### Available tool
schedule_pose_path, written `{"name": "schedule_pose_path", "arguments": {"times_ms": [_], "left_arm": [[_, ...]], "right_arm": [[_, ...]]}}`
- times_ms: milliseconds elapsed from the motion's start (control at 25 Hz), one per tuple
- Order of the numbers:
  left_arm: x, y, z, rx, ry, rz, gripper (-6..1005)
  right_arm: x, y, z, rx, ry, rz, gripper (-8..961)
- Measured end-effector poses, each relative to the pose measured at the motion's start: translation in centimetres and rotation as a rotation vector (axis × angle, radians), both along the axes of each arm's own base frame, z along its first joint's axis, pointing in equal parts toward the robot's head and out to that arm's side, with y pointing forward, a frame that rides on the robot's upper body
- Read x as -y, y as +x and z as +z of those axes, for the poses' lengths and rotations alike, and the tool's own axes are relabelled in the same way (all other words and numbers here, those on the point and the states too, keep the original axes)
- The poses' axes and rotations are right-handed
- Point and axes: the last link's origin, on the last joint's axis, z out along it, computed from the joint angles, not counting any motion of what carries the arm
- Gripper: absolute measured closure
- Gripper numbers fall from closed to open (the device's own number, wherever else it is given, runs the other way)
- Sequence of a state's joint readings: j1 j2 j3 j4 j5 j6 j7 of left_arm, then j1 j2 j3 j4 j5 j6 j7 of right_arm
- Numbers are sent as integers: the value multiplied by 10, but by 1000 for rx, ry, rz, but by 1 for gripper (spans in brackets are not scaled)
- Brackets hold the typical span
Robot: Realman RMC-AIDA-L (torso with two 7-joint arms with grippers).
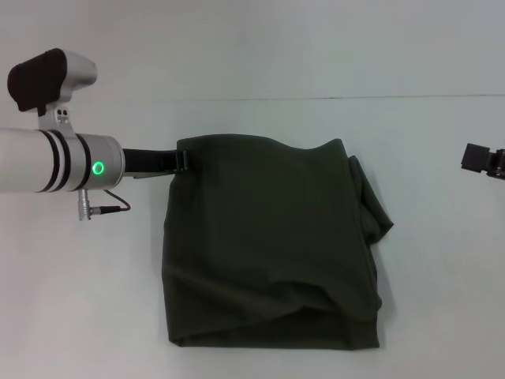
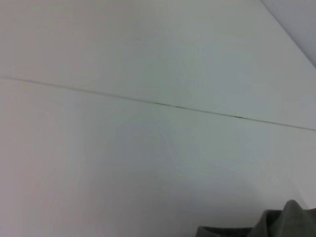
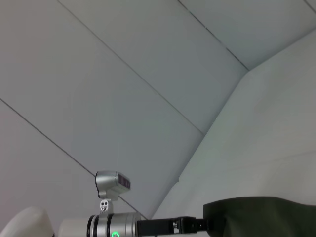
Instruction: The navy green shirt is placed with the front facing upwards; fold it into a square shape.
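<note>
1. the navy green shirt (image 1: 272, 245) lies mid-worktop (image 1: 79, 300), already folded into a rough block with its plain side up, no lettering showing.
2. the left claw (image 1: 180, 161) reaches in level with the far left corner of the cloth, its tip at the fabric edge; whether it is spread or pinching the cloth cannot be told from any view.
3. the right claw (image 1: 483, 160) sits well apart at the right edge of the head view, idle; its fingers are not readable either.
4. risk: the right side is bunched, with a loose flap spilling past the edge near the far right corner, so the outline is not yet square.
5. risk: if the left claw does hold the corner, pulling away sideways could drag the top layer and open the fold.
6. risk: the near edge shows soft ridges; a further fold over them would likely trap wrinkles and skew the shape.
</note>
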State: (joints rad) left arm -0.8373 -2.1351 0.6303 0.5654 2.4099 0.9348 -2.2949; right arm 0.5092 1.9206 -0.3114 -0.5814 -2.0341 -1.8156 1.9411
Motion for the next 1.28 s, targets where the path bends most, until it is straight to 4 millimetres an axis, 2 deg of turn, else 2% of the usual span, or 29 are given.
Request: {"name": "schedule_pose_path", "arguments": {"times_ms": [320, 520, 680, 800, 960, 1120, 1240, 1280], "left_arm": [[5, -3, -6, 6, 1, 11, 917], [10, -10, 1, 81, 31, 43, 918], [15, -17, 16, 150, 53, 58, 787], [22, -22, 28, 183, 55, 43, 597], [39, -27, 47, 239, 58, -44, 513], [71, -28, 65, 325, 33, -237, 428], [96, -28, 69, 342, -10, -397, 365], [106, -29, 70, 337, -26, -456, 314]], "right_arm": [[-1, -3, -6, 7, -20, 10, 166], [-2, -4, -7, 11, -21, 15, 167], [-1, -4, -7, 22, -4, 35, 167], [-1, -4, -8, 34, 13, 62, 168], [2, -7, -14, 69, 53, 145, 168], [12, -11, -24, 106, 107, 283, 169], [24, -11, -34, 141, 143, 398, 169], [29, -10, -38, 154, 158, 435, 169]]}}
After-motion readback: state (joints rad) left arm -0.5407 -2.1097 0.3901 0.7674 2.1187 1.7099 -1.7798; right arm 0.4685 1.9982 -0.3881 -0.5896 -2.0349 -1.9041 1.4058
